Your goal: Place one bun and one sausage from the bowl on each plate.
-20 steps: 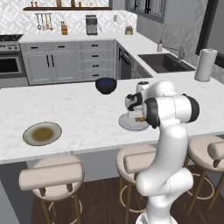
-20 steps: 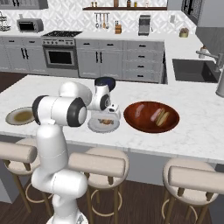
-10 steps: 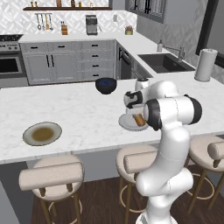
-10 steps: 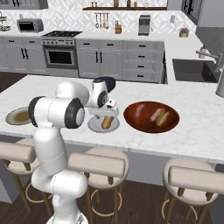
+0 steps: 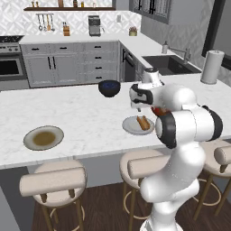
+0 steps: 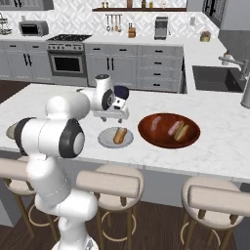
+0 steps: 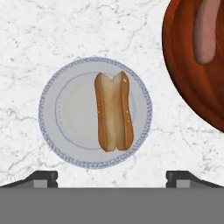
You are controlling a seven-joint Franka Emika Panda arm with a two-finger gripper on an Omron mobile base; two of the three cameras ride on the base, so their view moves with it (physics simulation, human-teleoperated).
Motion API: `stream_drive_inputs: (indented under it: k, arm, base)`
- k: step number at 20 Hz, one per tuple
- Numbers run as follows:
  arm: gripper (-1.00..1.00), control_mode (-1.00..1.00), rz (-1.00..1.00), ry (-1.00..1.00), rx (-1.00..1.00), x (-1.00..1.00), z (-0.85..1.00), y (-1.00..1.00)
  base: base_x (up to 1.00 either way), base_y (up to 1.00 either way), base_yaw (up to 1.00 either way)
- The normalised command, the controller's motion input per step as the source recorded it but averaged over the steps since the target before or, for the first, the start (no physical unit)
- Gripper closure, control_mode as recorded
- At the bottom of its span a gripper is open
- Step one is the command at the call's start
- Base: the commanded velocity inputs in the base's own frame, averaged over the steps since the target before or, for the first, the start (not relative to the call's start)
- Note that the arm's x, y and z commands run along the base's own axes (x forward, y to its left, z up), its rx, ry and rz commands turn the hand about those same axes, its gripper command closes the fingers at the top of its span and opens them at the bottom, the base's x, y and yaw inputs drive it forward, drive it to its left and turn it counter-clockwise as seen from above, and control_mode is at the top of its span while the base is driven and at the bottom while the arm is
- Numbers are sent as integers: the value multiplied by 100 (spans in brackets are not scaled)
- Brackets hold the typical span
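A golden-tan bun (image 7: 113,111) lies lengthwise on the light grey plate (image 7: 48,109), apart from the fingers. My gripper (image 7: 111,179) hangs open straight above it with nothing between its fingertips (image 7: 43,178). From the sides, the gripper (image 6: 114,113) hovers over the plate (image 6: 103,139) and bun (image 6: 119,135). Just right of that plate stands the reddish-brown bowl (image 6: 146,136), holding a sausage (image 6: 156,123), a second sausage (image 6: 174,128) and a bun (image 6: 182,131). The brown-centred plate (image 5: 43,137) sits far left on the counter.
A small dark bowl (image 5: 109,87) stands behind the grey plate toward the counter's middle. A sink (image 5: 169,63) and a paper towel roll (image 5: 212,66) are at the far right. Stools (image 5: 54,180) line the near counter edge.
The gripper has opened wide and let go of the bun, which now rests on the grey plate. The hand has risen a little above the plate.
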Motion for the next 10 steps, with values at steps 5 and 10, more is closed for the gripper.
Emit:
stream_drive_inputs:
  k: [5, 10]
  arm:
    - [-100, -100, 0, -13, 1, -11, 74, -16]
    - [-100, -100, 0, -8, 10, 0, 24, -60]
  base:
    - [0, 0, 0]
    - [0, 0, 0]
